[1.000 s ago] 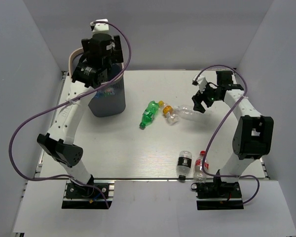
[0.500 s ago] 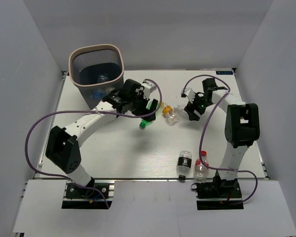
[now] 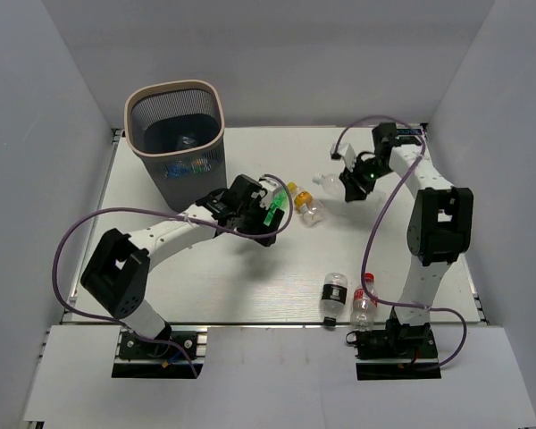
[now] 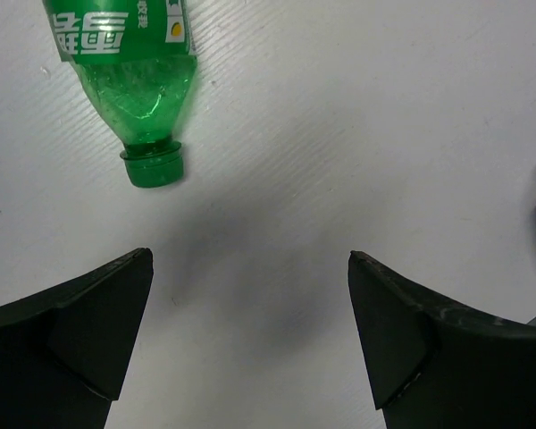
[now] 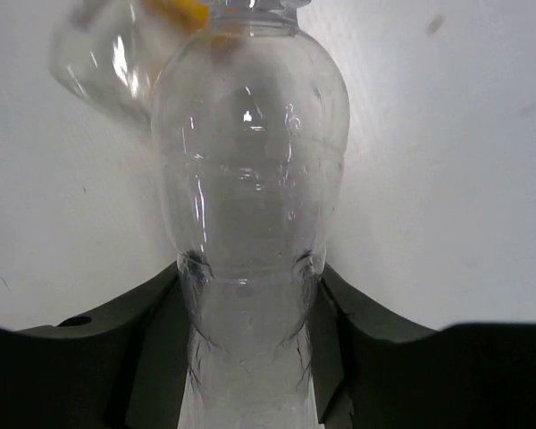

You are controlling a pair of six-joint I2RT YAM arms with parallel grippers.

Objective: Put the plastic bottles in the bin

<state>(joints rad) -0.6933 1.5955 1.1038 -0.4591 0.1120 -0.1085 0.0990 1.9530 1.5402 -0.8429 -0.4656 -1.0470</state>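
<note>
So, bin (image 3: pixel 136 100): far left of the table (image 3: pixel 214 277), upright, mouth open. Something bluish shows low inside through the mesh, likely bottles; can't tell how many.
Left gripper (image 4: pixel 248 259): fingers spread wide, nothing between them, low over bare table just right of the bin.
Green bottle (image 4: pixel 125 63): lies flat, ahead of the left gripper and off toward its left finger, outside the gap. Green cap (image 4: pixel 152 168) points back at the fingers.
Long axis, green: runs roughly along the approach, crosswise to the closing line. Looks fine for a grip across the body once the gap is shifted over it.
Nearer arm, green: left, which is also the arm nearer the bin.
Orange-cap bottle (image 3: pixel 304 204): flat mid-table, just right of the left gripper, apart from both grippers.
Right gripper (image 3: pixel 355 180): far right of centre, closed on the clear bottle (image 5: pixel 250 161). Fingers (image 5: pixel 152 331) press both sides of its lower body.
Long axis, clear: straight out from the right fingers, cap end pointing left toward the orange-cap bottle.
Black-label bottle (image 3: pixel 335 293): near edge, by the right arm's base.
Red-label bottle (image 3: pixel 364 304): just right of the black-label bottle, not yet touched.
Bin from the right gripper: well apart, far left.
</note>
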